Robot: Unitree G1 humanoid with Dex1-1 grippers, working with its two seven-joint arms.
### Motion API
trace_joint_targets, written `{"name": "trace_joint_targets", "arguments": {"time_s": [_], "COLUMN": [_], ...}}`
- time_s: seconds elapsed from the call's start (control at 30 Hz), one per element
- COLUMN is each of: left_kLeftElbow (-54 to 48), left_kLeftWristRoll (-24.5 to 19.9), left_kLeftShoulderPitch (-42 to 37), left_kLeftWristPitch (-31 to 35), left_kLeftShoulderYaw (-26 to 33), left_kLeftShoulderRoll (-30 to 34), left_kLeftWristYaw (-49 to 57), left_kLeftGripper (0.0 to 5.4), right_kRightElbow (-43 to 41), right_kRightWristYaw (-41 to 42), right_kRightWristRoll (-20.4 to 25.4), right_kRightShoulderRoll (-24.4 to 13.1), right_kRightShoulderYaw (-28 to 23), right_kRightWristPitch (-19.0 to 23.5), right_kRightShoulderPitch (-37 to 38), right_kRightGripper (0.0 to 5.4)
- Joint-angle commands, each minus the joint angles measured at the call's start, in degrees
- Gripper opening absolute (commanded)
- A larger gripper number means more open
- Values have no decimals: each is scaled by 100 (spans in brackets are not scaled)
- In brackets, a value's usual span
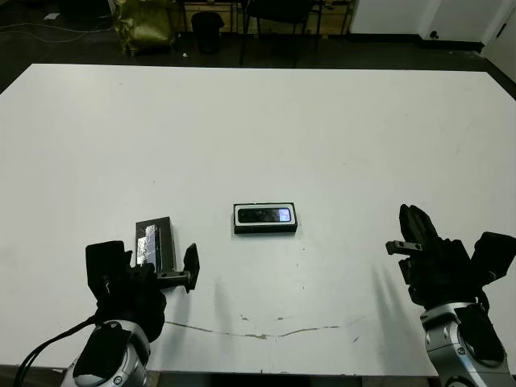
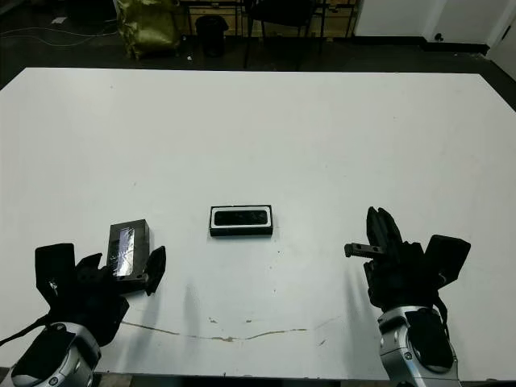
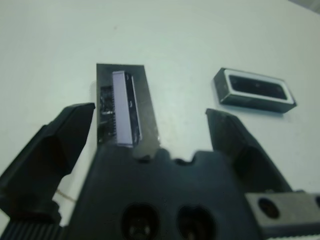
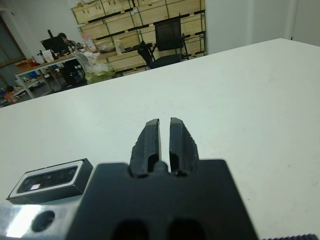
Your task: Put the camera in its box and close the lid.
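The slim glossy camera (image 1: 265,215) lies inside its shallow white-lined box (image 1: 239,218) mid-table, the flat shiny-windowed lid (image 1: 155,244) lies just ahead of the wide-spread left gripper (image 3: 150,125), and the right gripper (image 4: 164,140) is pinched closed.

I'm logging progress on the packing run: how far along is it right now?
Done: the camera already lies inside the box at mid-table. In hand: nothing is gripped; the open left gripper sits just short of the lid, which lies flat on the table. The right gripper is shut and idle. Left: grasp the lid, carry it over and close the box.
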Motion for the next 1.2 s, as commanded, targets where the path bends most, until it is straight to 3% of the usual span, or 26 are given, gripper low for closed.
{"name": "trace_joint_targets", "arguments": {"time_s": [0.03,0.23,0.57,0.7,0.83,1.0,1.07,1.13,1.2], "left_kLeftElbow": [40,24,32,18,72,25,93,122,113], "left_kLeftWristRoll": [128,311,139,329,630,621,817,921,954], "left_kLeftShoulderPitch": [36,-16,28,-114,-76,36,-41,-71,-25], "left_kLeftWristPitch": [166,304,478,761,541,533,599,644,549], "left_kLeftShoulderYaw": [17,-86,251,47,-267,-132,-238,-287,-317], "left_kLeftShoulderRoll": [46,120,-727,-145,266,-153,19,98,194], "left_kLeftWristYaw": [-12,-33,-50,-221,-267,-268,-222,-233,-342], "left_kLeftGripper": [537,537,537,537,537,474,452,452,488], "right_kRightElbow": [84,39,81,154,65,-43,-22,50,41], "right_kRightWristYaw": [31,20,116,186,133,119,145,174,138], "right_kRightWristRoll": [-19,-49,42,75,9,136,113,165,201], "right_kRightShoulderRoll": [-25,-6,-18,-14,-37,-5,-32,-1,18], "right_kRightShoulderYaw": [-15,5,-38,-59,-36,-49,-52,-84,-94], "right_kRightWristPitch": [-6,-19,-82,-156,-93,-5,-35,-83,-27], "right_kRightShoulderPitch": [49,74,88,84,110,135,136,126,129], "right_kRightGripper": [0,0,0,0,0,0,0,0,0]}}
